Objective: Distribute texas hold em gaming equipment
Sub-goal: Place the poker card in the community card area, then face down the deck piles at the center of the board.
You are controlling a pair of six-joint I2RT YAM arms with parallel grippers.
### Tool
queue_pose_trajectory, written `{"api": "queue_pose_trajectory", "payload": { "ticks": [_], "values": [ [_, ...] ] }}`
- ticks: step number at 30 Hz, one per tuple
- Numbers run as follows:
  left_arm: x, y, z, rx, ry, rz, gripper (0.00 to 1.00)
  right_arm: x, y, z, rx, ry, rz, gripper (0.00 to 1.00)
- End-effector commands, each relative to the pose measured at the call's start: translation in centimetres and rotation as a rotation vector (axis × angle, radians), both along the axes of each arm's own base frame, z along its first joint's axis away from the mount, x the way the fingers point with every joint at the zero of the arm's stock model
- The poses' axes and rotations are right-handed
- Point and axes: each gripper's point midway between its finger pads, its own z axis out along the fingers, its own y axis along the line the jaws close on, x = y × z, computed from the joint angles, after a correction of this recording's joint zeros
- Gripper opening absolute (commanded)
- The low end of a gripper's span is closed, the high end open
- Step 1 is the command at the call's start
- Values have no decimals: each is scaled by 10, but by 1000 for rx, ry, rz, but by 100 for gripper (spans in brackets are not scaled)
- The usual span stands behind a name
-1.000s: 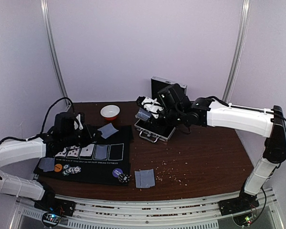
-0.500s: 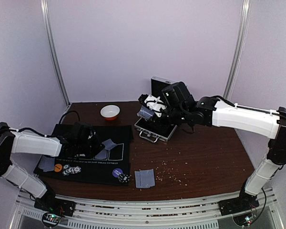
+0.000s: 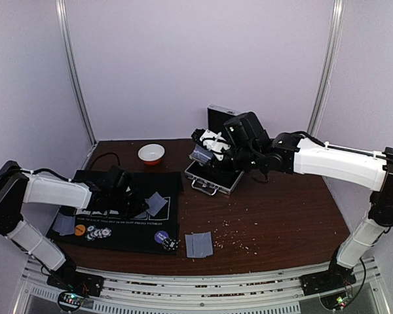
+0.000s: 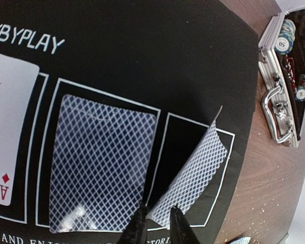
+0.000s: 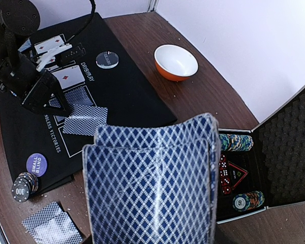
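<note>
My left gripper [image 3: 136,203] [image 4: 156,223] is low over the black mat [image 3: 128,222], shut on the corner of a grey-blue-backed card [image 4: 195,170]. The card tilts over the mat's rightmost outlined slot, its far end raised. Another face-down card [image 4: 101,162] lies flat in the slot beside it, and a face-up ace [image 4: 10,132] lies further left. My right gripper [image 3: 203,152] hovers over the open metal case [image 3: 213,178], shut on a small deck of blue-backed cards [image 5: 152,183] that hides its fingers. Striped chips [image 3: 99,232], an orange disc [image 3: 80,229] and a purple disc [image 3: 161,237] lie along the mat's near edge.
A white bowl with a red outside [image 3: 151,154] stands behind the mat. The case holds chip stacks [image 5: 236,142] and red dice [image 5: 224,173]. Face-down cards [image 3: 198,244] lie on the wood near the front edge, and one card [image 3: 64,224] lies at the mat's left end.
My left gripper has come down and to the right with the card, from above the mat's back to its rightmost slot. The right gripper with the deck has barely moved.
</note>
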Motion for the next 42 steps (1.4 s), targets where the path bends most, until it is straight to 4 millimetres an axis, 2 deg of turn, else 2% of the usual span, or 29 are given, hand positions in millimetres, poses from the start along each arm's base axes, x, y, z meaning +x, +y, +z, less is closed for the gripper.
{"api": "queue_pose_trajectory", "payload": {
  "ticks": [1, 3, 5, 8, 10, 13, 16, 20, 24, 27, 29, 31, 35, 38, 42],
  "values": [
    [-5, -16, 15, 17, -22, -161, 20, 0, -7, 14, 15, -31, -16, 43],
    [-6, -20, 20, 40, -39, -237, 20, 0, -7, 14, 13, -32, -17, 43],
    [-3, -25, 34, 69, -74, -306, 21, -1, -8, 15, 11, -32, -17, 43],
    [-6, -33, 48, 75, -91, -407, 29, -1, -10, 14, 2, -32, -21, 43],
    [-22, -40, 42, 28, -37, -475, 33, -1, -10, 13, -2, -33, -21, 43],
    [-51, -45, 23, -47, 74, -544, 36, 0, -9, 15, -1, -35, -20, 43],
    [-59, -44, 17, -51, 107, -566, 36, 0, -9, 16, 2, -36, -19, 43],
    [-46, -40, 25, 14, 67, -574, 39, 0, -10, 15, -4, -34, -19, 43],
    [-16, -25, 32, 81, 15, -528, 42, -1, -12, 16, -1, -35, -21, 43],
    [4, -13, 27, 117, -12, -476, 42, -3, -13, 14, 0, -33, -22, 43],
    [13, -11, 25, 134, -18, -462, 41, -3, -13, 11, -9, -26, -22, 43],
    [23, -14, 35, 136, -59, -458, 40, -3, -15, 5, -25, -14, -27, 43],
    [47, -20, 83, 135, -229, -441, 48, -7, -23, -32, -118, 64, -44, 44],
    [67, -11, 117, 194, -338, -427, 56, -18, -30, -71, -197, 189, -33, 44],
    [85, 4, 146, 267, -413, -405, 63, -30, -48, -127, -317, 370, -59, 44]
  ]
}}
